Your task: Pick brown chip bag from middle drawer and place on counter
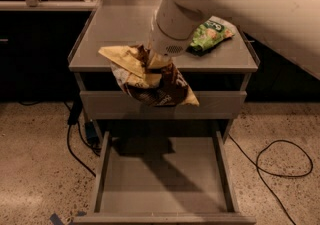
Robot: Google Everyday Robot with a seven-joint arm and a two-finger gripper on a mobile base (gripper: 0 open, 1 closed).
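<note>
The brown chip bag (pixel 150 81) hangs crumpled from my gripper (pixel 150 61), which is shut on its top. The bag is in the air at the front edge of the counter (pixel 115 29), its lower part in front of the closed top drawer front. My white arm comes in from the upper right and the bag hides the gripper's fingers. The middle drawer (pixel 165 179) stands pulled out below, with a bare grey floor.
A green chip bag (pixel 210 34) lies on the right side of the counter. Dark cables (pixel 280 161) run over the speckled floor to the right and left of the cabinet. Dark cabinets stand on both sides.
</note>
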